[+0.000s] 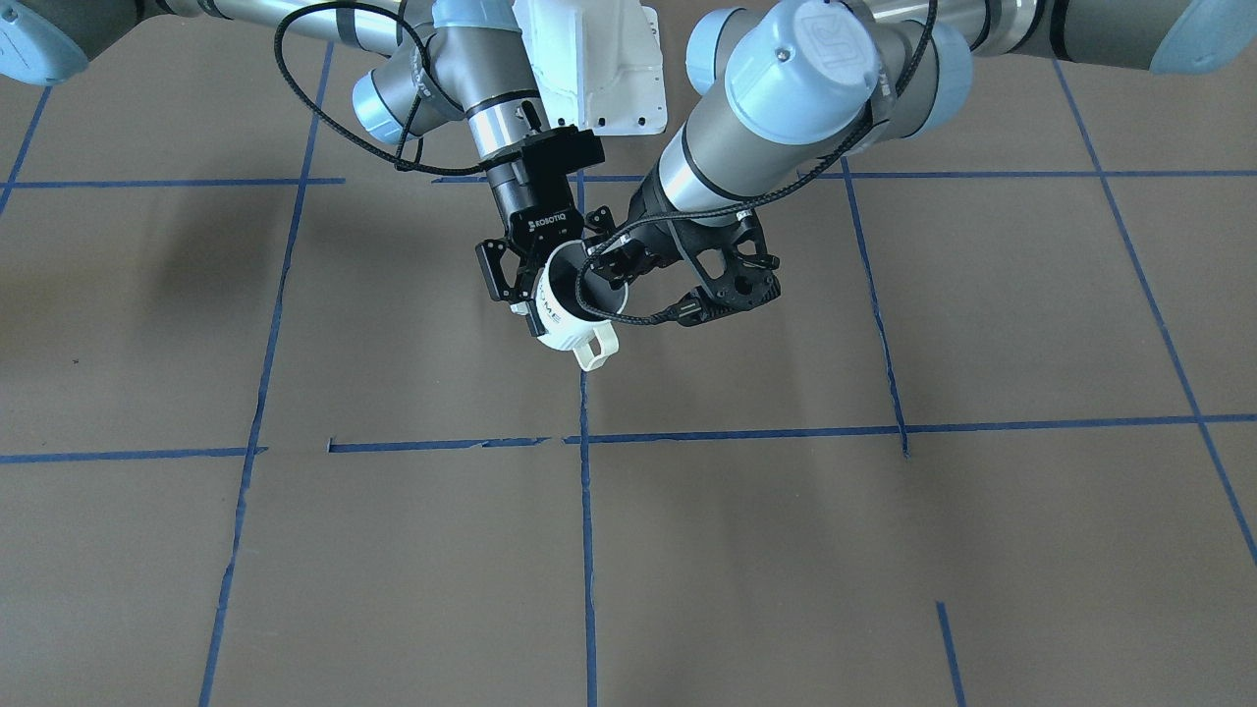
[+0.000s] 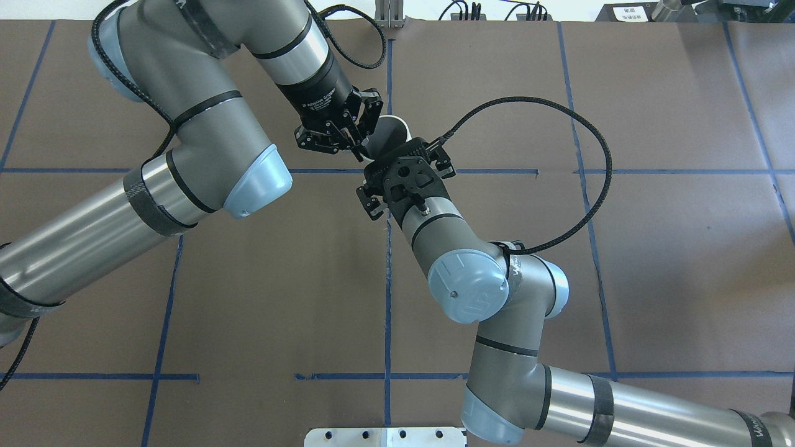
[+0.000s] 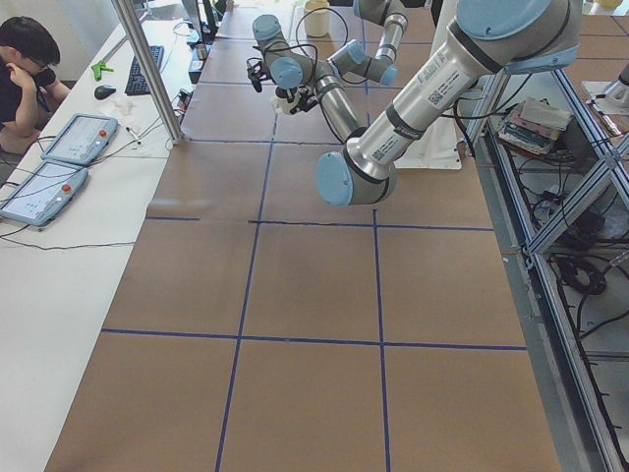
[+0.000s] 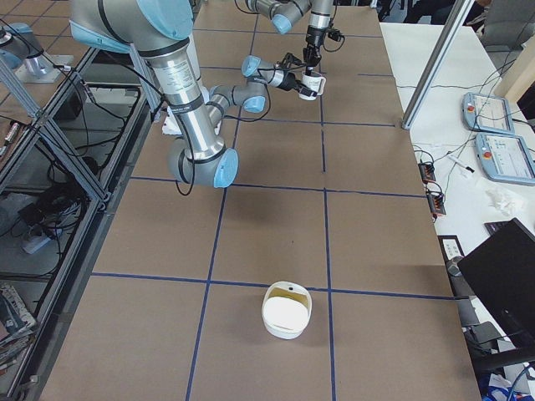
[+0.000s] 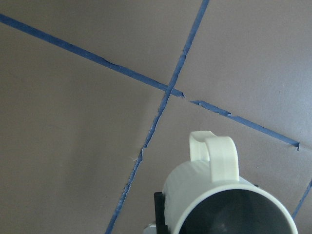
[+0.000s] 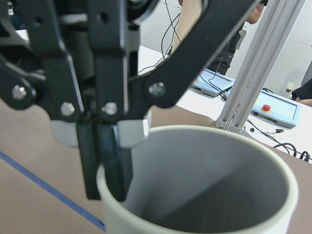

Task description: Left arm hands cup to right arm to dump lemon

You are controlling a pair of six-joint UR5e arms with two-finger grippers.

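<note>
- The right end effector, just left of centre in the front view, crowds the cup's mouth. I cannot tell whether it is gripping; a skewed retreat could wrench the cup.
- The left end effector is clenched on the rim, one finger inside. That thin pinch could pivot.
- The cup hangs tilted above the counter.
- The lemon is unseen and might roll out early.

A robotics lab: the counter is covered in brown paper marked into squares with blue tape, and it stands on an aluminium frame with cables beneath. Alongside, a white desk carries teach pendants, a keyboard and a seated operator.
</note>
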